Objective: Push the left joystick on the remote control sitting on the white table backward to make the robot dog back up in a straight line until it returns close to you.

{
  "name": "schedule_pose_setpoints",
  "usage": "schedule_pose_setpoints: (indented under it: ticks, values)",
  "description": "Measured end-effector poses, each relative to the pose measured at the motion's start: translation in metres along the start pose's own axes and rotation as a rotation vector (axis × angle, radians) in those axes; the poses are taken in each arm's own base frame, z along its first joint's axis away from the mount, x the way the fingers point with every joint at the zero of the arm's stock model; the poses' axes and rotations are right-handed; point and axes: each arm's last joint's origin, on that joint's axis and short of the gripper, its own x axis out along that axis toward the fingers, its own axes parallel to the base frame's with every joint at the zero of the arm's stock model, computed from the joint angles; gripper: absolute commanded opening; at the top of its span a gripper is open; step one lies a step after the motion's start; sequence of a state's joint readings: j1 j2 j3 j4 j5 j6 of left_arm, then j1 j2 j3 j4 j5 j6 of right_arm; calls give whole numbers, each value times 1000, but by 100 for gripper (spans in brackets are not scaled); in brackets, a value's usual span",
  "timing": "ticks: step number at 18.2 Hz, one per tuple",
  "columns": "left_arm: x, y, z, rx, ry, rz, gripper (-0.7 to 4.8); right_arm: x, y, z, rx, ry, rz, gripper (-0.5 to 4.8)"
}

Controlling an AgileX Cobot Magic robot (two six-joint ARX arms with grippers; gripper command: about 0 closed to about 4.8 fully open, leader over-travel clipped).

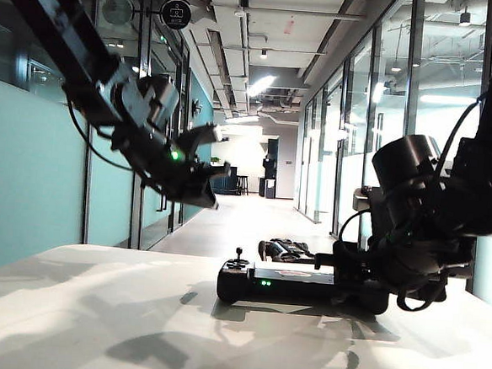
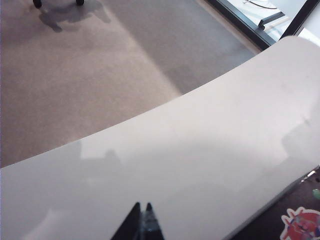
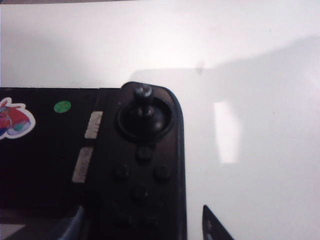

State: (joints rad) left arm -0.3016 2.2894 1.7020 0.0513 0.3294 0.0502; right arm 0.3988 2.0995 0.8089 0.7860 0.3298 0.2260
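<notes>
- White table in foreground, remote control right of center.
- Left gripper raised at center-left, fingers together.
- Right gripper straddling controller's end (fingers apart, grip unclear).

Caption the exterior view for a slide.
Left gripper raised above white table; right gripper at remote control, robot dog beyond.
</notes>
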Motion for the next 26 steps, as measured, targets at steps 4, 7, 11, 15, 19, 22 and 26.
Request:
schedule_pose_setpoints:
  ticks: [4,7,11,15,19,22,26]
  values:
    - [-15,-2,12,-11,29,70,-5,-14,0,20,-9,18,-4,297]
    - [-25,-5,19,-14,47,101,-5,-29,-2,34,-14,-8,2,211]
    - [-50,-11,44,-5,10,132,-5,-72,-12,59,-14,-109,16,-6]
    - [-73,-18,60,-19,-6,151,-5,-107,-21,74,-39,-151,21,-6]
    - [-97,-27,39,-23,10,165,-5,-137,-27,91,-58,-159,21,-6]
    - [-129,-38,21,-21,4,189,-5,-152,-30,99,-88,-178,44,-6]
    - [-194,-59,-6,1,-133,249,-5,-169,-34,101,-93,-188,107,-6]
